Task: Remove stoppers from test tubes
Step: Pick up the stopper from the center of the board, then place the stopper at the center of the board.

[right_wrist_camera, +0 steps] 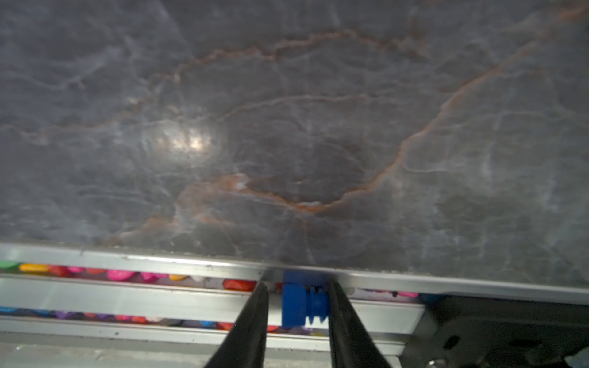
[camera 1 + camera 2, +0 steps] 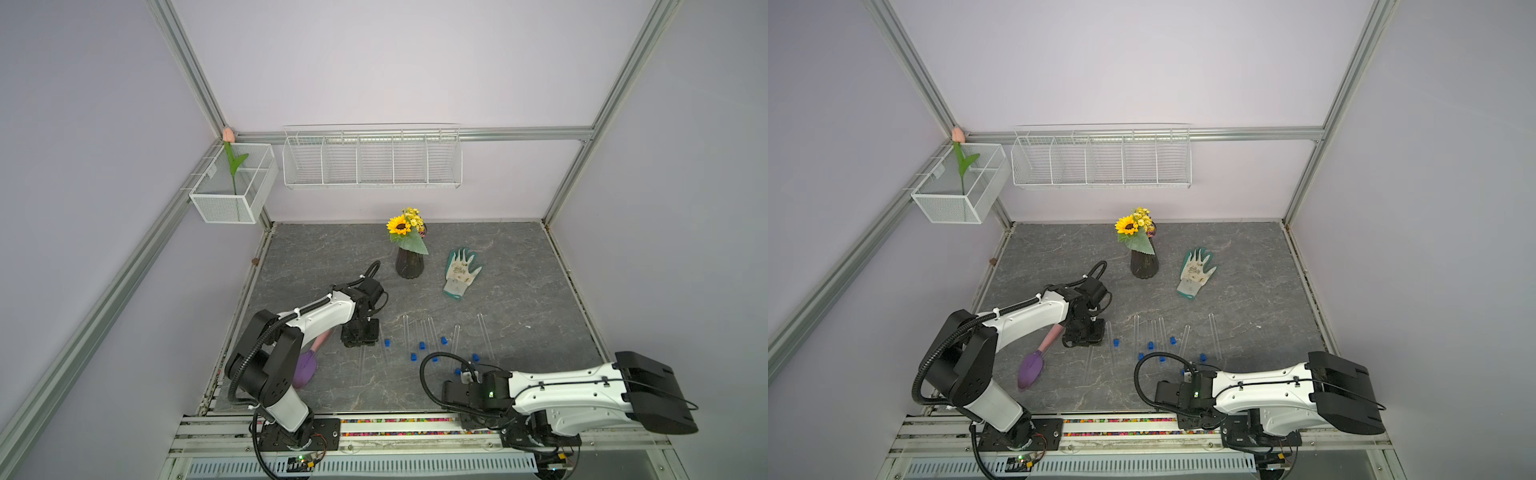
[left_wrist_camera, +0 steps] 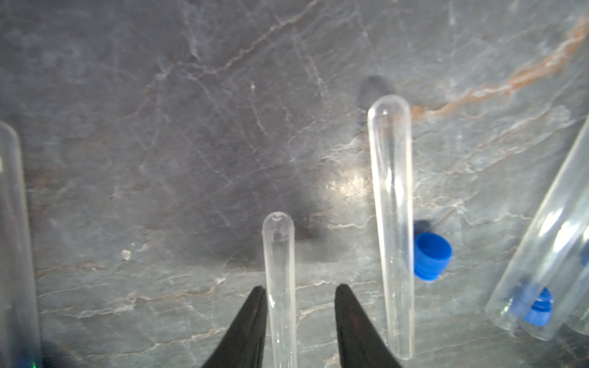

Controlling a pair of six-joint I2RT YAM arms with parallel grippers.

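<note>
The worktop (image 2: pixel 519 291) is dark grey marble with pale and rust-coloured veins. Stoppers (image 2: pixel 387 342) are bright blue, tubes (image 2: pixel 406 336) clear. Near its left edge the scoop (image 2: pixel 1030 368) is purple with a pink handle. Toward the far edge, the glove (image 2: pixel 460 270) is white, speckled and trimmed in teal. The vase (image 2: pixel 409 264) is dark, and its sunflower (image 2: pixel 399 225) is yellow over green leaves. Baskets (image 2: pixel 372 166) are white wire; arms (image 2: pixel 324 313) are white and black.

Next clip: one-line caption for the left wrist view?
Open left hand straddles a clear test tube; a loose blue stopper lies beside the neighbouring tube.
</note>
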